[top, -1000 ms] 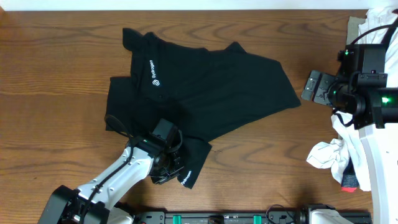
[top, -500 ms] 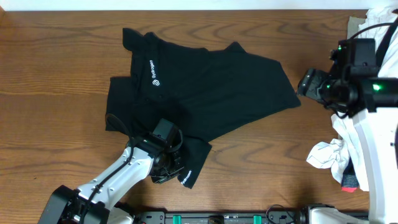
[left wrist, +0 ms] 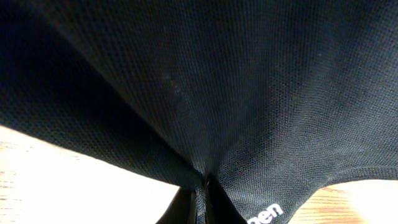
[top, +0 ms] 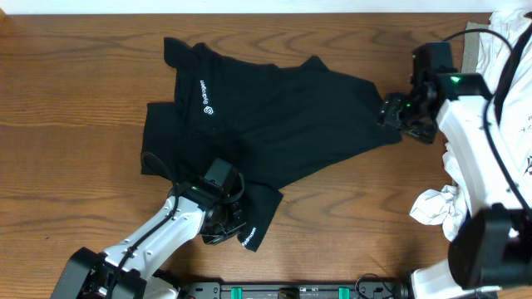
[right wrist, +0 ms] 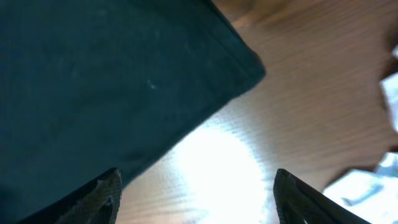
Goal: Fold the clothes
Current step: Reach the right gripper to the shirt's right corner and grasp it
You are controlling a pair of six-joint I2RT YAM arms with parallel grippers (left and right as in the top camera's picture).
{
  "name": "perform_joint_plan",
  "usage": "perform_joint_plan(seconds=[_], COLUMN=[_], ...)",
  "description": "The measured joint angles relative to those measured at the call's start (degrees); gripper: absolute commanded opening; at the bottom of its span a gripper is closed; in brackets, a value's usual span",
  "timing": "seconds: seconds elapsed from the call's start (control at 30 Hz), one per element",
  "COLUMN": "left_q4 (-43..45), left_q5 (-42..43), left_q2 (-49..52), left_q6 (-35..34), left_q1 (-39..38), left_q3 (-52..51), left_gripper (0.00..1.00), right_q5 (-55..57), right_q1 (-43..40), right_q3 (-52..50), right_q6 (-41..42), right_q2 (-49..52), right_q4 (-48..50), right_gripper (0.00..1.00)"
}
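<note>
Left gripper (top: 223, 221) clenched on the clothes (top: 274, 116), pinching a fold of black cloth at the near hem, just beside a white logo (top: 248, 237). In the left wrist view the jaws meet at the bottom edge, fabric fans up and out from the pinch, and part of the lettering shows just to its right. Right gripper (top: 391, 112) open, jaws spread wide with nothing between them, above the clothes' right corner. In the right wrist view its fingertips (right wrist: 106, 196) straddle bare table (top: 83, 83); the cloth edge runs diagonally across the upper left and the corner points up-right. Cannot tell if the left fingertip touches the cloth. Clothes lie spread out, mostly flat, on the wooden table, centre-left in the overhead view, with one layer lapped over another near the left arm and a second logo (top: 205, 94) towards the far left. White garments (top: 436, 208) are heaped at the right edge, beside the right arm, apart from the clothes.
</note>
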Motion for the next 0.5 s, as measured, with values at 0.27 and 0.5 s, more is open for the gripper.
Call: perform_joint_plan(seconds=[0.27,0.5], left_q4=[0.0,0.0], left_q5=[0.0,0.0], left_q2=[0.0,0.0], left_q6=[0.0,0.0], left_q1=[0.0,0.0], left_q3=[0.0,0.0], left_gripper=[0.06,0.06], right_q5=[-0.1,0.1], right_q1=[0.8,-0.6], right_q3=[0.0,0.0], right_q6=[5.0,7.9], right_q2=[6.9,12.5], right_q4=[5.3,6.8], right_gripper=[0.75,0.77])
